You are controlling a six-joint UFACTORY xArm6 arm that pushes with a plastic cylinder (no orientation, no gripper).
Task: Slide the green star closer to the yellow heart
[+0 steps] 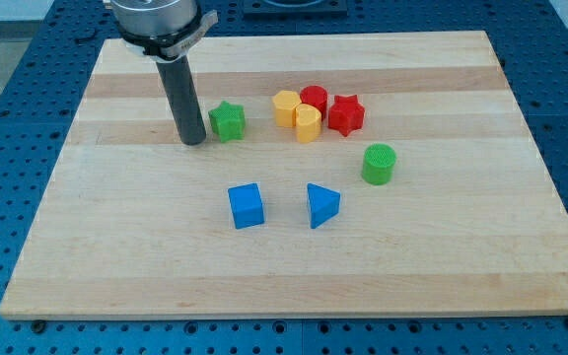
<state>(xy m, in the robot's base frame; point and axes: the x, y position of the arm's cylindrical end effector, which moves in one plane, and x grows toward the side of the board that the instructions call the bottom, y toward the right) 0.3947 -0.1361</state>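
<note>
The green star (227, 121) lies on the wooden board (442, 256), left of the block cluster at the view's upper middle. My tip (193, 140) rests on the board just left of the green star, close to it or touching it. The yellow heart (307, 123) sits to the right of the star, with a gap between them. It is pressed against a yellow hexagon-like block (285, 106) on its upper left.
A red cylinder (314, 98) and a red star (345, 113) sit right of the yellow blocks. A green cylinder (379, 164) stands lower right. A blue cube (247, 206) and a blue triangle (321, 204) lie below the middle.
</note>
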